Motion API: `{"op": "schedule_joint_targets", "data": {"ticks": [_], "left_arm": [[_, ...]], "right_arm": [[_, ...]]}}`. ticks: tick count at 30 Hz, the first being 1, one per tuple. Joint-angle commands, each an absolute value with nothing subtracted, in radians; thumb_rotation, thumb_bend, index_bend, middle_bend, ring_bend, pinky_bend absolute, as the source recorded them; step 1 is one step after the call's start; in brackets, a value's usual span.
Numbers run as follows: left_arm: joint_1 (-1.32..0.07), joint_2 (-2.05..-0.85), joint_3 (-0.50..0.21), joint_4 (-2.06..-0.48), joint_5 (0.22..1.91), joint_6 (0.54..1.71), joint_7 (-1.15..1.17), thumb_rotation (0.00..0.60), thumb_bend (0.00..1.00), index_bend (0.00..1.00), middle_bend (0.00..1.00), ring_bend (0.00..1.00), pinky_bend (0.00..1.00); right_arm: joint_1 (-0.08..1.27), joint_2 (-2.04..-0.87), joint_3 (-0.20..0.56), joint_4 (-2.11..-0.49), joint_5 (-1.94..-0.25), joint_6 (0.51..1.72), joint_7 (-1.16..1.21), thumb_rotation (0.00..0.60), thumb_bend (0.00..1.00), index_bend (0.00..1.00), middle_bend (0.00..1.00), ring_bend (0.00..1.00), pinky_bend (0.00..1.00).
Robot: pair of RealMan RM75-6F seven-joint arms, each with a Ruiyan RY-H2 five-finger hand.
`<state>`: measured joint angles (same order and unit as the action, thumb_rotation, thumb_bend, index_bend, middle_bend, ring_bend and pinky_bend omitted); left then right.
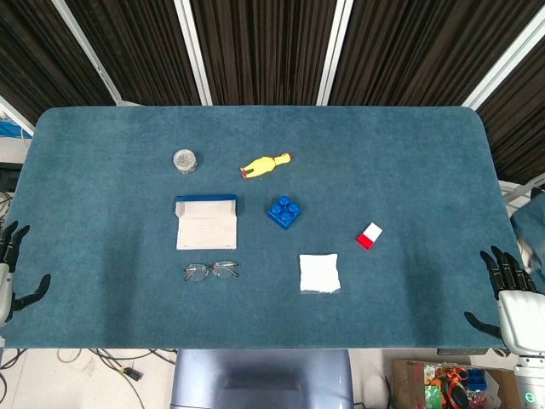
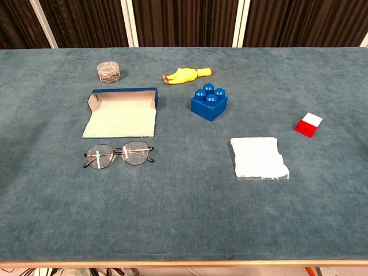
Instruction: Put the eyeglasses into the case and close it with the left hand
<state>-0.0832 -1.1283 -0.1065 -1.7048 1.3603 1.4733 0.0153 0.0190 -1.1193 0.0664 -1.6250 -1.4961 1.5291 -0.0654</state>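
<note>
Bare table [image 1: 102, 281] lies left of eyeglasses [image 1: 210, 271]; case [image 1: 206, 223] just behind

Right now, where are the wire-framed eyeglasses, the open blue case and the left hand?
wire-framed eyeglasses [image 2: 119, 155]: chest view, nose bridge.
open blue case [image 2: 121, 118]: chest view, pale inner lining.
left hand [image 1: 7, 274]: head view, palm.

A teal-blue tabletop [image 1: 409, 153] carries a blue-edged case [image 2: 121, 112] with a pale cream lining, thin dark-framed eyeglasses [image 2: 118, 154], a yellow rubber chicken [image 2: 186, 75] with a red tip, a bright blue toy brick [image 2: 209, 102], a red-and-white block [image 2: 309, 125] and a white folded cloth [image 2: 259, 157], against dark curtains striped by white posts
</note>
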Motion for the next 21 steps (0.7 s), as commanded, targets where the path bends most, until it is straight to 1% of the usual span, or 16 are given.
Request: {"op": "schedule_joint_targets", "data": {"ticks": [1, 14, 21], "left_arm": [[-0.084, -1.127, -0.105, -1.706, 1.360, 1.471, 0.017, 0.600, 0.31, 0.07, 0.00, 0.00, 0.00], [-0.085, -1.131, -0.104, -1.707, 1.359, 1.469, 0.021, 0.600, 0.30, 0.07, 0.00, 0.00, 0.00], [-0.089, -1.133, -0.100, -1.708, 1.360, 1.459, 0.026, 0.600, 0.30, 0.09, 0.00, 0.00, 0.00]], "right_arm": [[0.019, -1.119, 0.066, -1.625, -1.496, 1.530, -0.066, 0.600, 0.02, 0.00, 0.00, 0.02, 0.19], [0.019, -1.117, 0.067, -1.627, -1.493, 1.527, -0.061, 0.600, 0.02, 0.00, 0.00, 0.02, 0.19], [0.019, -1.115, 0.066, -1.629, -1.493, 1.527, -0.059, 0.600, 0.02, 0.00, 0.00, 0.02, 0.19]]}}
